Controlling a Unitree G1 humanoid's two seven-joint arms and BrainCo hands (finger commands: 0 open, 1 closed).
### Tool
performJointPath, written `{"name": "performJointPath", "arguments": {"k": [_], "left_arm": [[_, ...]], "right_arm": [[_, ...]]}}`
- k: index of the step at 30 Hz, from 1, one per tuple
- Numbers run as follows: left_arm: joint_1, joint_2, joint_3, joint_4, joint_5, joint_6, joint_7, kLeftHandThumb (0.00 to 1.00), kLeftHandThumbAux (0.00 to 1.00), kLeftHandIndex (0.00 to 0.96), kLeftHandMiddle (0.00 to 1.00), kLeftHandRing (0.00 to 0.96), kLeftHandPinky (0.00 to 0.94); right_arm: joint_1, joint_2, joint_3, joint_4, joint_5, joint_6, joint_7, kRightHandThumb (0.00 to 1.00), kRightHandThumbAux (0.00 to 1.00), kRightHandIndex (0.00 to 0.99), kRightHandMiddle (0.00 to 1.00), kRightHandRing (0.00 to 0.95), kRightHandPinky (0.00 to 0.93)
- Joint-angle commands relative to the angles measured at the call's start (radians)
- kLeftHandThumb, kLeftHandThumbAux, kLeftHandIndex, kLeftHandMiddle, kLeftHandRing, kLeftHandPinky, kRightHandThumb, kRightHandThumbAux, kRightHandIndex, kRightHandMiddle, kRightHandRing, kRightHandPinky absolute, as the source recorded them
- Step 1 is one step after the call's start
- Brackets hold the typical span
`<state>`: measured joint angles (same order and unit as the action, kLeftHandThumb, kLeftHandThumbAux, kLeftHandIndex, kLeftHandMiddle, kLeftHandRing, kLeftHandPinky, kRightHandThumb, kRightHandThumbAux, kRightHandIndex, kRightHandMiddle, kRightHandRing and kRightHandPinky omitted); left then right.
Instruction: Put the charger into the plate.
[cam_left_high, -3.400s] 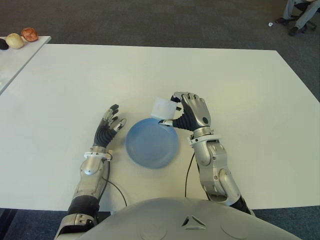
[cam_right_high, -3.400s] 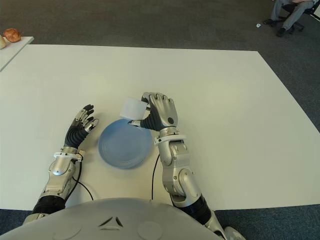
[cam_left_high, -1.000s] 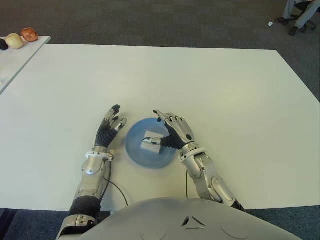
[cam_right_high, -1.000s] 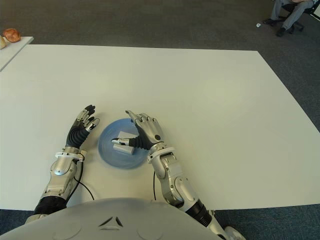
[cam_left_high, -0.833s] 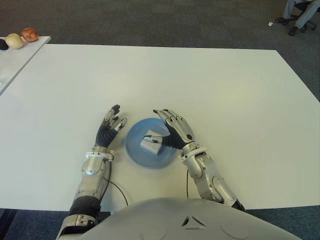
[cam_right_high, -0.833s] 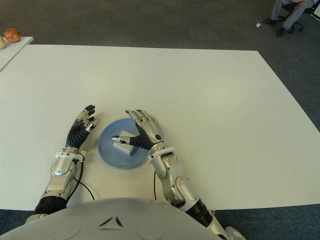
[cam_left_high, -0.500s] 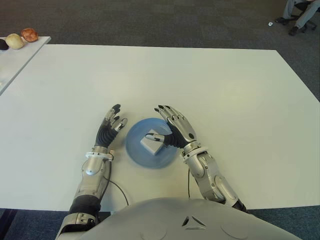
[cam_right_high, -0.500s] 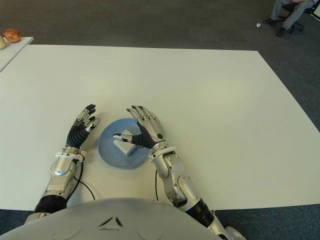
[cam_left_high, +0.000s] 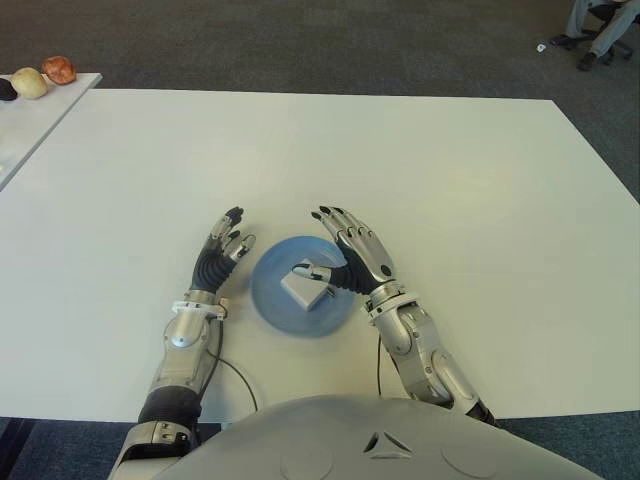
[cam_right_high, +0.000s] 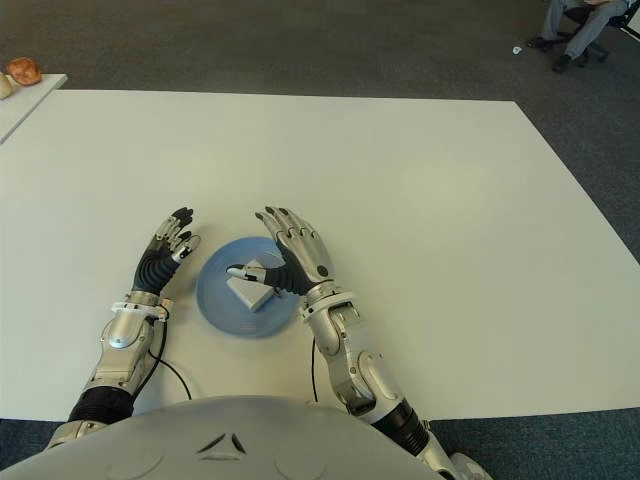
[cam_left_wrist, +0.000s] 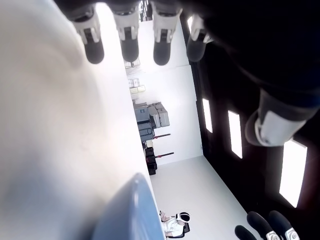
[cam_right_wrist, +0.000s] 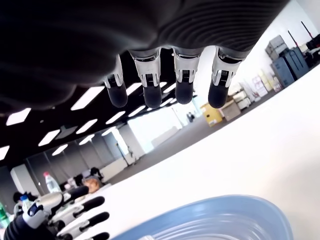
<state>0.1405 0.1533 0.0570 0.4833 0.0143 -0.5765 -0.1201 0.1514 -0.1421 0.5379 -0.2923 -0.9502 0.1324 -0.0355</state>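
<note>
where you look down, you see a big white table (cam_left_high: 420, 180) with dark grey carpet (cam_left_high: 300, 40) all around it. at the far left corner stands a second white table (cam_left_high: 30, 120) with a few small round things (cam_left_high: 45, 75) on it. far off at the top right you can see a person's legs (cam_left_high: 600, 25) by a chair.

your blue plate (cam_left_high: 270, 300) sits on the big table near your body. the white charger (cam_left_high: 305, 288) lies inside the plate, about in its middle.

your right hand (cam_left_high: 350, 255) is over the plate's right edge, palm turned toward the charger. its fingers (cam_right_wrist: 145, 82) are spread out straight and hold nothing. its thumb tip (cam_left_high: 300, 268) is right by the charger's top; you cannot tell if they touch.

your left hand (cam_left_high: 215, 255) shows just left of the plate, fingers long and loose, holding nothing.
</note>
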Motion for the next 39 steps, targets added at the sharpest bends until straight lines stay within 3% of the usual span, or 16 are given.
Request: {"name": "performJointPath", "arguments": {"k": [1, 5, 9, 11, 17, 20, 29, 39], "left_arm": [[0.040, -0.017, -0.010, 0.074, -0.011, 0.065, -0.016, 0.000, 0.495, 0.096, 0.102, 0.085, 0.091], [0.039, -0.022, -0.009, 0.066, -0.016, 0.089, -0.012, 0.000, 0.515, 0.092, 0.095, 0.081, 0.089], [0.039, -0.023, -0.009, 0.064, -0.016, 0.089, -0.008, 0.000, 0.527, 0.089, 0.090, 0.077, 0.086], [0.042, -0.024, -0.009, 0.060, -0.012, 0.090, -0.002, 0.000, 0.530, 0.089, 0.091, 0.077, 0.086], [0.045, -0.025, -0.006, 0.052, -0.011, 0.098, 0.002, 0.000, 0.539, 0.087, 0.095, 0.080, 0.084], [0.046, -0.028, -0.005, 0.051, -0.012, 0.096, 0.005, 0.000, 0.541, 0.083, 0.094, 0.082, 0.085], [0.051, -0.030, 0.002, 0.050, -0.012, 0.089, 0.012, 0.000, 0.532, 0.079, 0.104, 0.096, 0.103], [0.058, -0.020, 0.004, 0.036, -0.016, 0.099, -0.001, 0.000, 0.535, 0.085, 0.108, 0.097, 0.103]], "right_arm": [[-0.012, 0.078, -0.074, 0.023, 0.088, 0.040, -0.047, 0.153, 0.220, 0.000, 0.000, 0.000, 0.000], [-0.048, 0.161, -0.245, 0.145, 0.375, -0.048, -0.104, 0.148, 0.297, 0.000, 0.000, 0.000, 0.000], [-0.044, 0.190, -0.289, 0.173, 0.478, -0.096, -0.118, 0.140, 0.389, 0.000, 0.000, 0.000, 0.000], [-0.043, 0.190, -0.345, 0.226, 0.571, -0.166, -0.119, 0.139, 0.420, 0.000, 0.000, 0.000, 0.000], [-0.086, 0.216, -0.444, 0.366, 0.772, -0.291, -0.093, 0.115, 0.637, 0.000, 0.000, 0.000, 0.000], [-0.107, 0.223, -0.463, 0.412, 0.825, -0.326, -0.083, 0.084, 0.719, 0.000, 0.000, 0.000, 0.000], [-0.181, 0.240, -0.506, 0.624, 0.945, -0.458, -0.042, 0.011, 0.837, 0.035, 0.043, 0.003, 0.024], [-0.189, 0.237, -0.506, 0.711, 0.996, -0.518, 0.010, 0.000, 0.857, 0.075, 0.085, 0.032, 0.036]]}}
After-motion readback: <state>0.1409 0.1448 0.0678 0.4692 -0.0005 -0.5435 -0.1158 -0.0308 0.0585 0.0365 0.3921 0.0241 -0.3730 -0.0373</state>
